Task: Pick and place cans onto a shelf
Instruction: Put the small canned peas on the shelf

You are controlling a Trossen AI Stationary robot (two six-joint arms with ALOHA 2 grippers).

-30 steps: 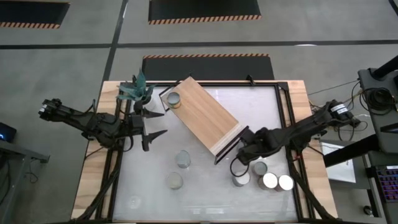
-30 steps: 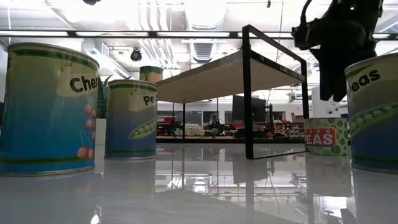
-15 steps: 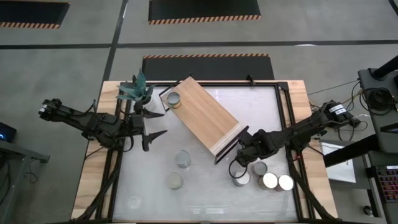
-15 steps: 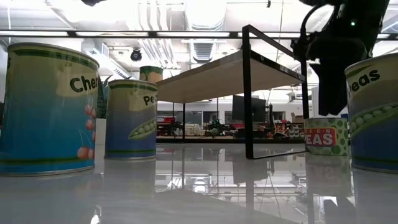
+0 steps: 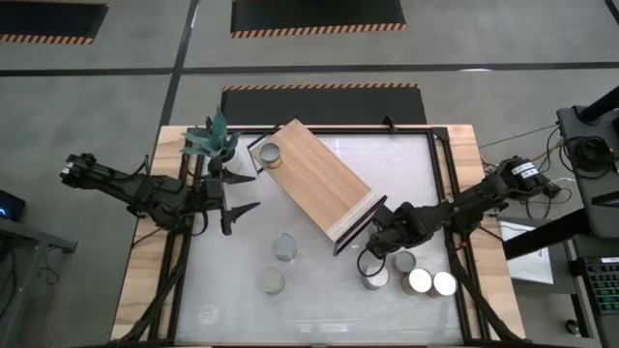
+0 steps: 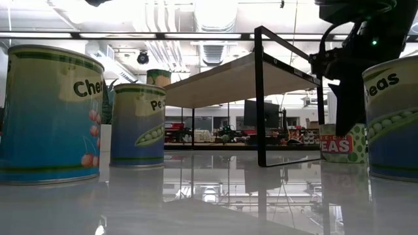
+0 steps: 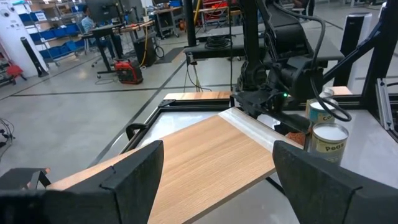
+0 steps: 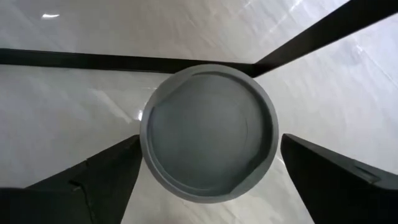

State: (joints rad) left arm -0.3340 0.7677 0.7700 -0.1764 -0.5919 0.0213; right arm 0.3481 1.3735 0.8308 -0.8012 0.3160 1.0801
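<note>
A grey-topped can (image 5: 375, 277) stands upright on the white tabletop, near the shelf's near-right end. My right gripper (image 5: 371, 263) hangs over it, pointing down and open. In the right wrist view its fingers (image 8: 93, 180) stand on either side of the can's round top (image 8: 208, 134), with a gap showing on each side. The light-wood shelf (image 5: 314, 179) lies slantwise on the table, and one can (image 5: 271, 153) stands on its far-left end. My left gripper (image 5: 237, 193) is open and empty at the table's left, facing the shelf (image 7: 205, 155).
Three more cans (image 5: 404, 261) (image 5: 420, 281) (image 5: 444, 283) stand close to the right of the one under my right gripper. Two cans (image 5: 284, 247) (image 5: 272, 280) stand left of centre. A green plant (image 5: 213, 143) stands at the far left. The shelf's black wire frame (image 5: 353, 227) is close to my right gripper.
My right gripper has come down over the can and moved slightly toward the table's near edge. In the low view its fingers now hang lower among the cans. The cans and the shelf have stayed in place.
</note>
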